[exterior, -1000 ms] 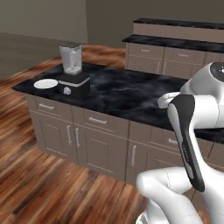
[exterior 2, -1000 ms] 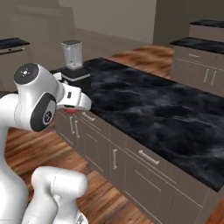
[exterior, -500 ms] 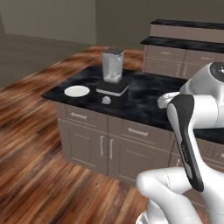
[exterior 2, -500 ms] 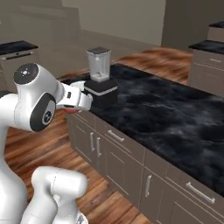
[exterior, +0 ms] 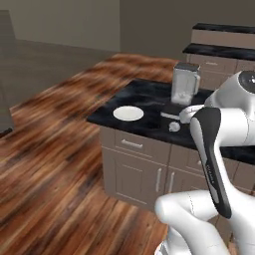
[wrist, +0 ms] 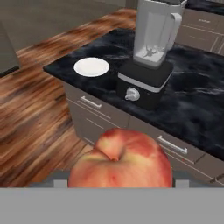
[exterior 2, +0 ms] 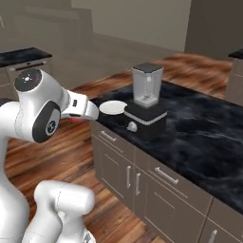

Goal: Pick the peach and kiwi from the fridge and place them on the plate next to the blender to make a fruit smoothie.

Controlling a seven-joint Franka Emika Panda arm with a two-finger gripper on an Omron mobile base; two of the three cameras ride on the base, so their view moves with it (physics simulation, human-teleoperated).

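- Peach point(wrist: 120, 159) sits right in front of the hand cam, at 6 o'clock of that view: red-orange skin w/ yellow patches, stem dimple facing up.
- Gripper point(wrist: 120, 183) is clamped on the peach, one finger each side; fingertips themselves hidden behind the fruit, only small grey bits show at its lower left & right.
- In right base view a sliver of red point(exterior 2: 76, 118) shows under the white hand, approx 9 o'clock of the frame.
- Plate point(wrist: 91, 67) lies flat & bare on the black marbled counter point(wrist: 197, 100), near its corner; approx 11 o'clock in hand view.
- Same plate point(exterior: 128, 113) in left base view sits at 9 o'clock of the blender point(exterior: 180, 97), near it but apart.
- In right base view the plate point(exterior 2: 112, 107) is right of the hand's tip, just beside the blender point(exterior 2: 145, 109).
- Blender point(wrist: 149, 56): clear grey jar w/ dark lid, upright on black base, round knob facing the counter's front edge; 12–1 o'clock in hand view.
- Peach is held off the counter, in front of the cabinet fronts point(wrist: 105, 116), above the wood floor point(wrist: 30, 118).
- Grey-brown drawers & doors w/ bar handles run below the countertop point(exterior: 139, 164).
- More dark-topped cabinets point(exterior: 219, 55) stand behind the island, 1 o'clock in left base view.
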